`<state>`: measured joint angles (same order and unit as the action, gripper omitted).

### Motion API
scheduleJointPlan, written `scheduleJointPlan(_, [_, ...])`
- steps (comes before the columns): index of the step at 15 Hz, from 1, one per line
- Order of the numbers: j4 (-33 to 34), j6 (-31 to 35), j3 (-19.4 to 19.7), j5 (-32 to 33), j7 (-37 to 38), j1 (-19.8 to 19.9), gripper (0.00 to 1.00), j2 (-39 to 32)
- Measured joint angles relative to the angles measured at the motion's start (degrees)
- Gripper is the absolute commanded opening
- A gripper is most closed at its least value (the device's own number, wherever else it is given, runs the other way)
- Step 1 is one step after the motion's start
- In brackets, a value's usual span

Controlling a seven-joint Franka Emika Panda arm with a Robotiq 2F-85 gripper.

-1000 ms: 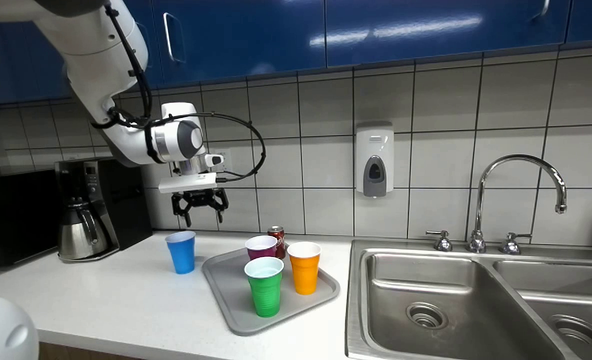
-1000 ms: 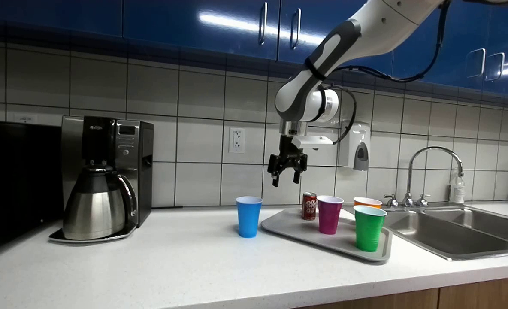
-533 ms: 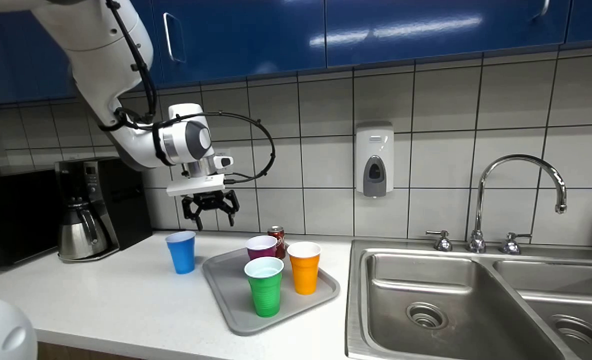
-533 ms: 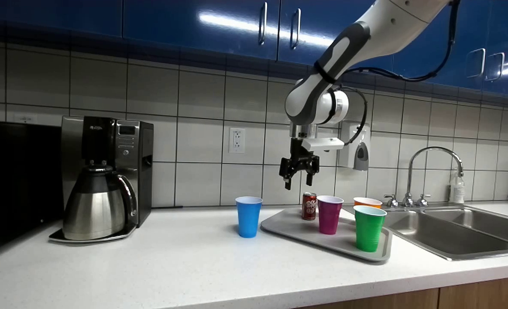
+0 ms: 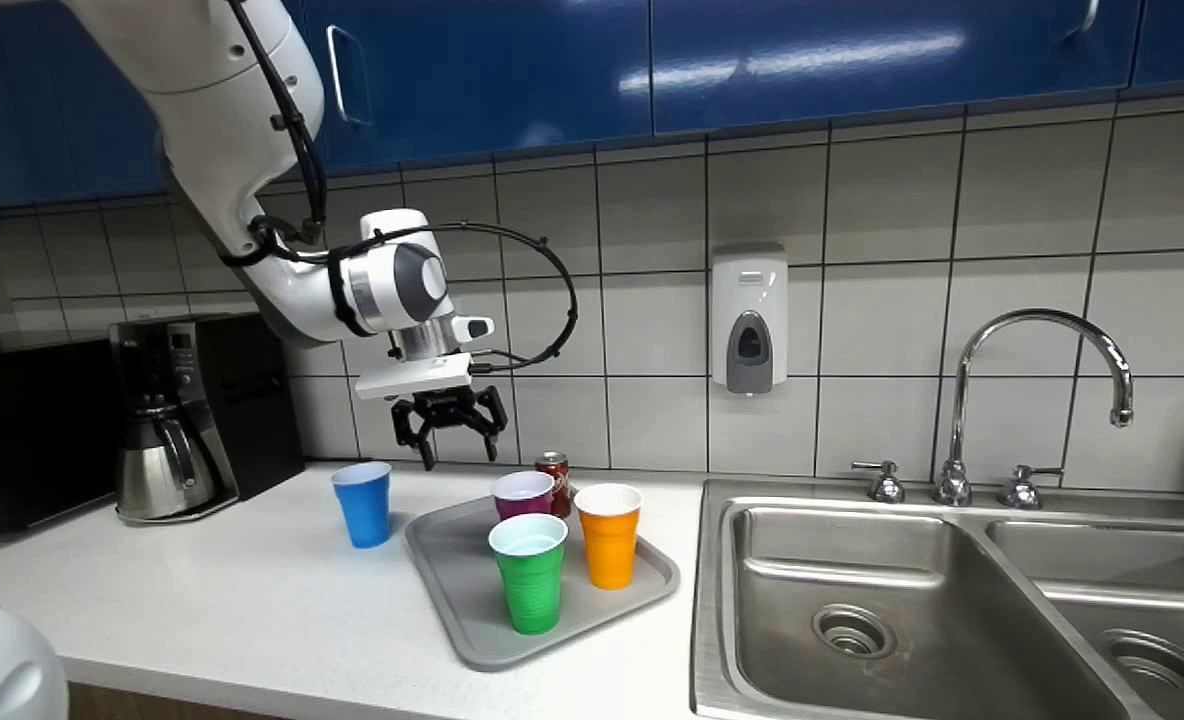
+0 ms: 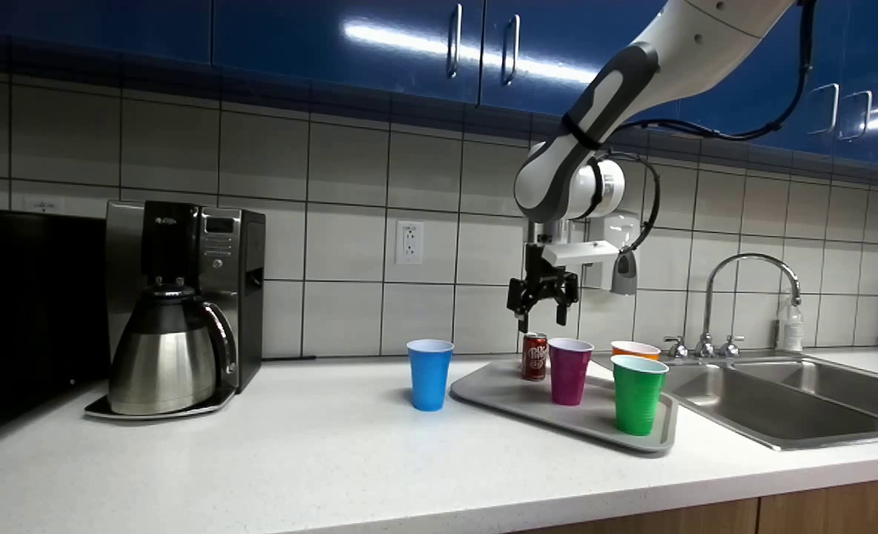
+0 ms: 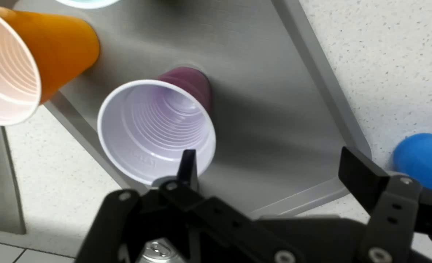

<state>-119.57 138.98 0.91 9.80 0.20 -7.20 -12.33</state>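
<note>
My gripper (image 5: 460,457) is open and empty in both exterior views (image 6: 543,322), pointing down above the grey tray (image 5: 452,580). In the wrist view its fingers (image 7: 268,160) are wide apart. The purple cup (image 6: 570,374) and the red soda can (image 6: 534,357) on the tray are nearest below it. The left finger overlaps the purple cup's rim (image 7: 108,146) in the wrist view; no contact shows. The orange cup (image 5: 609,540) and green cup (image 5: 532,585) also stand upright on the tray. The blue cup (image 6: 429,374) stands on the counter beside the tray.
A coffee maker with a steel carafe (image 6: 164,356) stands by a dark appliance (image 6: 31,311). A steel double sink (image 5: 852,570) with a faucet (image 5: 1042,320) adjoins the counter. A soap dispenser (image 5: 749,320) hangs on the tiled wall. Blue cabinets (image 5: 482,70) hang above.
My arm and open gripper have moved right in both exterior views and slightly down, from nearer the blue cup to over the tray. The cups, can and tray have not moved.
</note>
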Motion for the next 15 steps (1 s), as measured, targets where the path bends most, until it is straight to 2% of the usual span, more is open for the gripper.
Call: scheduleJointPlan(15, [-1.7, 0.0, 1.6, 0.0, 0.8, 2.6, 1.00, -0.6])
